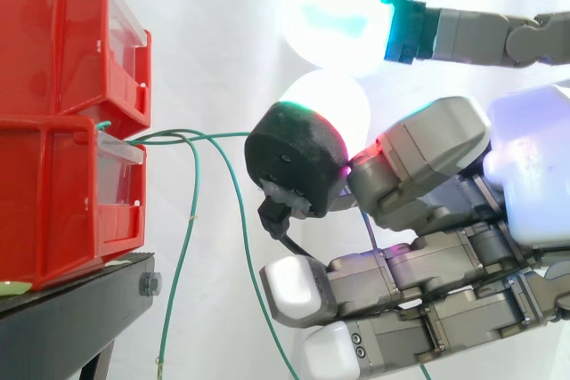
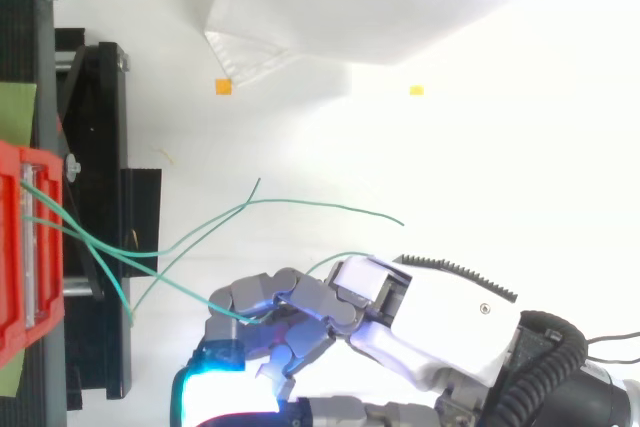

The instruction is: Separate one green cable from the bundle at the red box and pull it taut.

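Two red bins (image 1: 53,42) are stacked on a black stand (image 1: 71,309) at the left. Several thin green cables come out of the lower bin (image 1: 53,211). One green cable (image 1: 218,135) runs almost level from the bin's front to my hand (image 1: 427,149). In the top view this cable (image 2: 185,292) ends between the curled fingers of the hand (image 2: 440,317), which do not hold it. A loop of green cable (image 2: 340,257) comes out behind the fingers. The other cables (image 2: 320,204) lie loose; one (image 1: 184,246) droops down beside the stand.
The red bin's edge (image 2: 15,247) and the black stand (image 2: 100,147) fill the left side from above. An orange mark (image 2: 222,87), a yellow mark (image 2: 416,90) and a clear plastic sheet (image 2: 260,47) lie on the white floor beyond the cables.
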{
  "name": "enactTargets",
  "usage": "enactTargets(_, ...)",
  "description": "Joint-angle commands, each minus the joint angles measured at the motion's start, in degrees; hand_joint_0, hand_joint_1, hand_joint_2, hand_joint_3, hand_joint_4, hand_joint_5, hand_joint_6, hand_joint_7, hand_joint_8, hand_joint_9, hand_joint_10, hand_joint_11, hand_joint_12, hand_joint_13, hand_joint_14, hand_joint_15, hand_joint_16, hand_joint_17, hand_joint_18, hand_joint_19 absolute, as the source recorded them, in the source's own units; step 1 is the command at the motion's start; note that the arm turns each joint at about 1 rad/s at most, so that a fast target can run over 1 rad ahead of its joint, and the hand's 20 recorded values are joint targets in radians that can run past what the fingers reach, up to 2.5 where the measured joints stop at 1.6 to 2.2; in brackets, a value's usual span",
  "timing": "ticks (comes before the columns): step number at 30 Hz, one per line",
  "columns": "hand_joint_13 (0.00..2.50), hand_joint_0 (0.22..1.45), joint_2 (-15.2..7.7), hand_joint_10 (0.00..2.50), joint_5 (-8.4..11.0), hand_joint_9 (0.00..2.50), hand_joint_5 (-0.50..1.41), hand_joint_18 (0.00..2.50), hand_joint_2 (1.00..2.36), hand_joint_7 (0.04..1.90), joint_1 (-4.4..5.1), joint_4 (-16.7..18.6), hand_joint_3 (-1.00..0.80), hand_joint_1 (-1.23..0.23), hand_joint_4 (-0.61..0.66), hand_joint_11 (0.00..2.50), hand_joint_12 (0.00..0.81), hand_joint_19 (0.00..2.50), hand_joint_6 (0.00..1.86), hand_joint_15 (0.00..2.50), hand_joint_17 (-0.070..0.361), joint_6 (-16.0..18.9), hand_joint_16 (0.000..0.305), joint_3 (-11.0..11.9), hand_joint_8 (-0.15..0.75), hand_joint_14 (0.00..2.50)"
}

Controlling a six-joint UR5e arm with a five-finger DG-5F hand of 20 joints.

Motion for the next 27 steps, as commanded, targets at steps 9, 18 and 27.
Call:
enactTargets(9, 0.6, 0.54, 0.0, 0.49, -0.79, 0.84, -0.19, 0.31, 1.0, 1.31, -0.14, 0.0, -0.03, -0.74, 0.46, 1.33, 0.379, 0.73, 0.91, 0.9, 0.16, 0.11, 0.071, 0.01, 0.415, 0.02)
enactTargets(18, 0.4, 0.49, 0.0, 0.05, -1.32, 0.7, -0.24, 0.13, 1.02, 1.31, -0.23, -0.09, -0.19, -0.89, 0.45, 1.6, 0.326, 0.68, 0.91, 0.82, 0.142, 0.2, 0.063, 0.01, 0.376, 0.03)
enactTargets(27, 0.31, 0.41, 0.0, 0.19, -1.76, 0.62, -0.25, 0.07, 1.0, 1.24, -0.41, -0.09, -0.5, -0.83, 0.48, 1.43, 0.356, 0.65, 0.92, 0.71, 0.156, 0.2, 0.07, -0.08, 0.429, 0.02)
